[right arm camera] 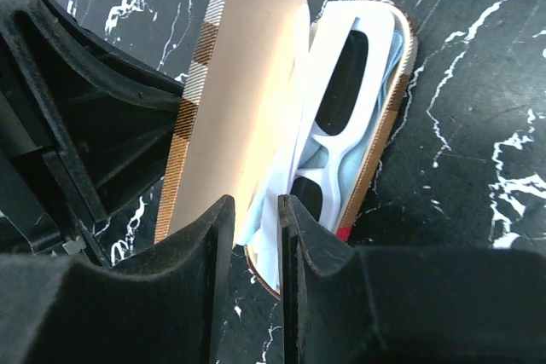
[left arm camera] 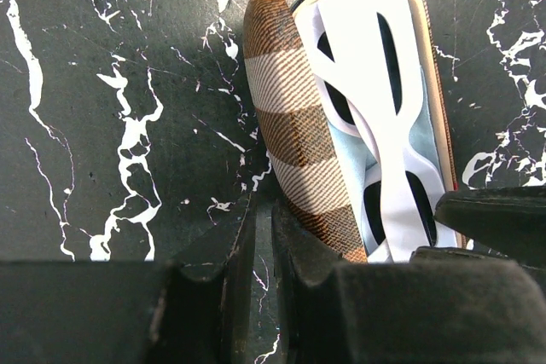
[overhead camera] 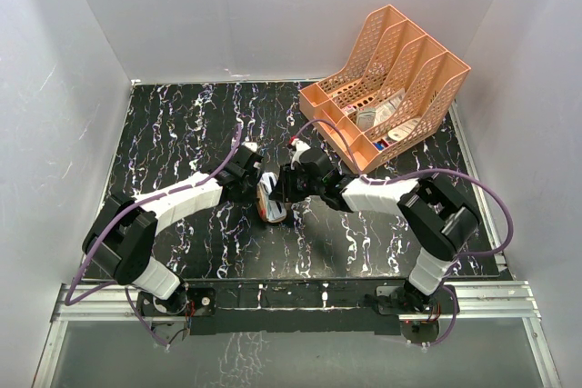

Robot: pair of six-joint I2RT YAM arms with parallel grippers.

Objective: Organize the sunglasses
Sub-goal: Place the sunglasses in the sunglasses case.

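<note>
Sitting in the open plaid case mid-counter: sunglasses, white frame on blue cloth. Left claw clenched, empty, just beside the lid. Right claw nearly clenched at the case's near end; can't tell if it pinches anything.

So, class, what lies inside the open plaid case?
White-framed sunglasses lie on a light blue cloth in the case. The lining beneath the cloth is covered, so it cannot be seen.

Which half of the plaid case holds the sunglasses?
The base, right of the lid in both wrist views, holds the sunglasses; the lid shows bare tan lining.
</note>
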